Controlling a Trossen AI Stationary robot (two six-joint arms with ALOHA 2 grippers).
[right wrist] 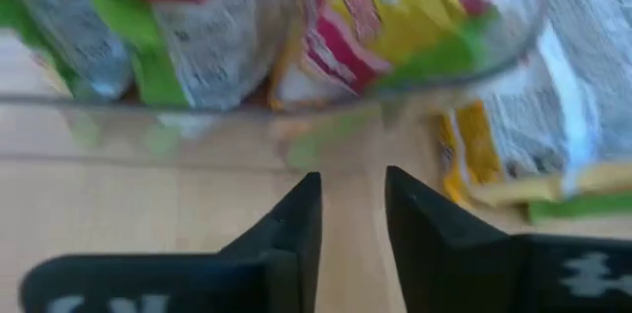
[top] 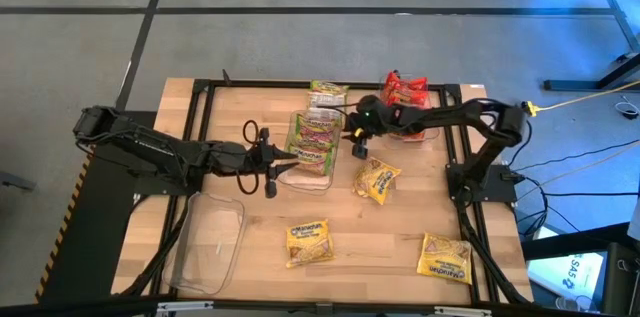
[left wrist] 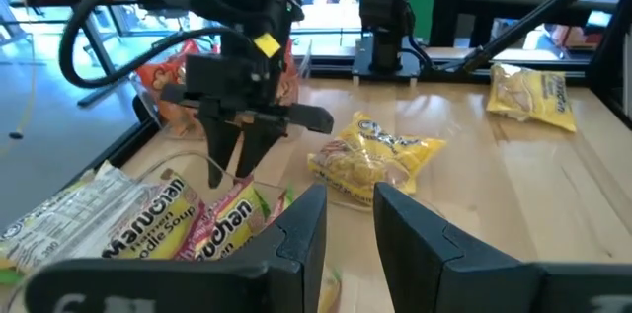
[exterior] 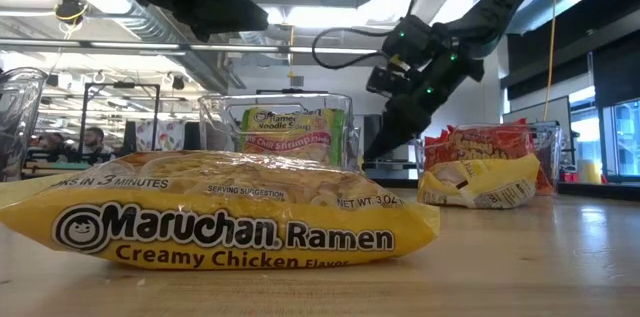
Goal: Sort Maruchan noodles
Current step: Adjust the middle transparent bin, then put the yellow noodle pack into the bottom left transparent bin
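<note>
Green Maruchan packets (top: 313,137) (left wrist: 168,219) (right wrist: 148,46) lie in a clear bin at mid-table. Red packets (top: 405,92) (exterior: 485,142) fill a bin at the far right. One green packet (top: 328,92) lies loose by the far edge. Three yellow packets lie flat on the table (top: 376,179), (top: 309,242), (top: 445,257). My left gripper (top: 278,162) (left wrist: 348,219) is level at the green bin's left side, slightly open and empty. My right gripper (top: 358,149) (left wrist: 237,170) (right wrist: 353,204) points down just right of that bin, narrowly open and empty, above bare wood.
An empty clear bin (top: 210,242) stands near the table's near-left corner. A black frame rail (top: 300,84) runs along the far edge, and the right arm's base (top: 480,182) sits at the right edge. Bare wood shows between the yellow packets.
</note>
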